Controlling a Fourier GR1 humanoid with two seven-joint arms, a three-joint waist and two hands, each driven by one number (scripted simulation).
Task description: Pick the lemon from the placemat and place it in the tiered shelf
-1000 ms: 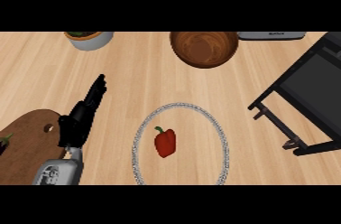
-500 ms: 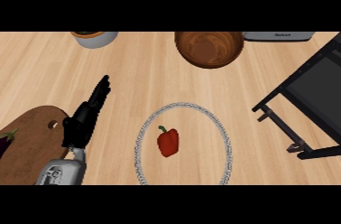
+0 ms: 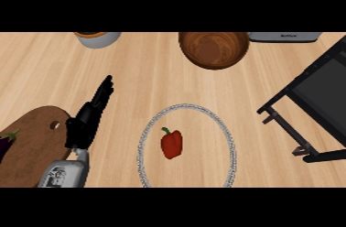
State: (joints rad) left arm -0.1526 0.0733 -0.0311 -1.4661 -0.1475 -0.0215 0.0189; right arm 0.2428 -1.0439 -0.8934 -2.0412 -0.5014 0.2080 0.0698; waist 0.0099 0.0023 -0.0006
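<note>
A red bell pepper (image 3: 171, 144) with a green stem lies in the middle of a round placemat (image 3: 187, 110) with a pale beaded rim, low in the head view. No lemon shows anywhere. The black tiered shelf (image 3: 312, 102) stands at the right edge, partly cut off. My left hand (image 3: 88, 118) rests open at the left, fingers straight and pointing up the counter, a short way left of the placemat and touching nothing. My right hand is out of the picture.
A wooden bowl (image 3: 214, 48) sits at the top middle, a potted plant (image 3: 96, 38) at the top left, a grey appliance (image 3: 283, 36) at the top right. A wooden cutting board (image 3: 30, 141) with an eggplant (image 3: 7, 143) lies at the lower left.
Everything in view has drifted slightly to the right across the frames. My left hand keeps the same open pose, and the pepper has not moved on the placemat.
</note>
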